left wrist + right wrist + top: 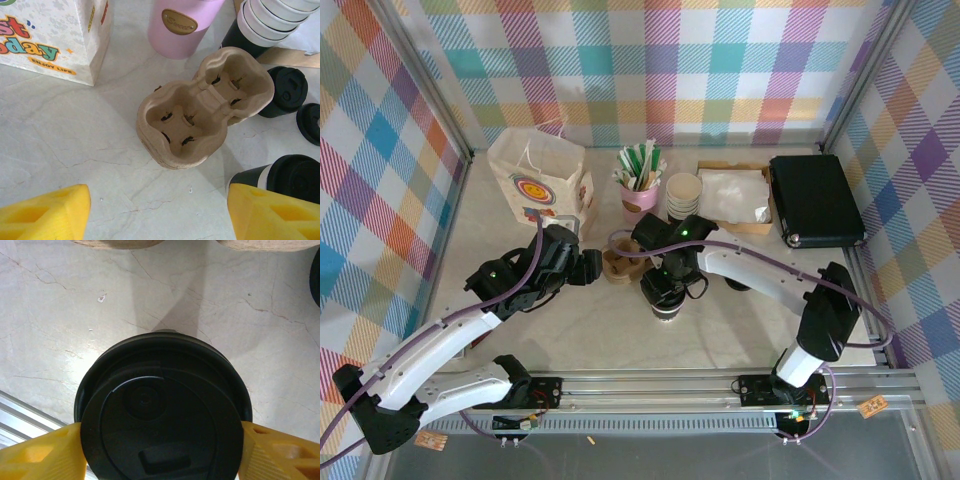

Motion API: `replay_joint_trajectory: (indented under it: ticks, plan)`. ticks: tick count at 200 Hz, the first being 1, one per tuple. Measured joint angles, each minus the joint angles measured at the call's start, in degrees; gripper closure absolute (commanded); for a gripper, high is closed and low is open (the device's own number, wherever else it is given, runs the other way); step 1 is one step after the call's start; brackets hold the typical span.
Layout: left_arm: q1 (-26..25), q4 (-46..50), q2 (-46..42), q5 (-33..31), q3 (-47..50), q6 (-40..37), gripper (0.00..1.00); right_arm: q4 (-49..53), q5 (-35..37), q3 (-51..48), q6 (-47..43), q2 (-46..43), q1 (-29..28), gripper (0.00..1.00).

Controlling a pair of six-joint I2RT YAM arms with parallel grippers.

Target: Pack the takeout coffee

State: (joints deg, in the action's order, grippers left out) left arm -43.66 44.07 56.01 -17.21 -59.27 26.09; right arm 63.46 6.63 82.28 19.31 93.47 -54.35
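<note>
The takeout coffee point(162, 410), a paper cup under a round black lid, sits between the yellow fingers point(40, 452) of my right gripper point(162, 440), which press on the lid from both sides. From above, that gripper point(665, 290) and the cup point(667, 308) are at the table's middle front. A brown pulp two-cup carrier point(205, 107) lies with both wells bare, just ahead of my left gripper point(159, 210), whose jaws stand open over bare table. In the top view the left gripper point(588, 266) is just left of the carrier point(618, 265).
A printed paper bag point(538, 180) stands at the back left. Beside it are a pink cup of stirrers point(640, 185), stacked cream cups point(683, 195), a napkin tray point(735, 195) and a black case point(815, 200). Another lidded cup point(287, 90) and a loose lid point(311, 124) lie right of the carrier.
</note>
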Motion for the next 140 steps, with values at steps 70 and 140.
replay_joint_trajectory:
  ticks: [70, 140]
  plan:
    - [0.0, -0.02, 0.0, 0.02, 0.2, 0.02, 0.28, -0.74, -0.22, -0.87, 0.42, -0.85, 0.0, 0.29]
    - [0.0, -0.02, 0.0, 0.02, 0.22, 0.02, 0.28, -1.05, -0.24, -1.31, 0.87, -0.85, 0.0, 0.28]
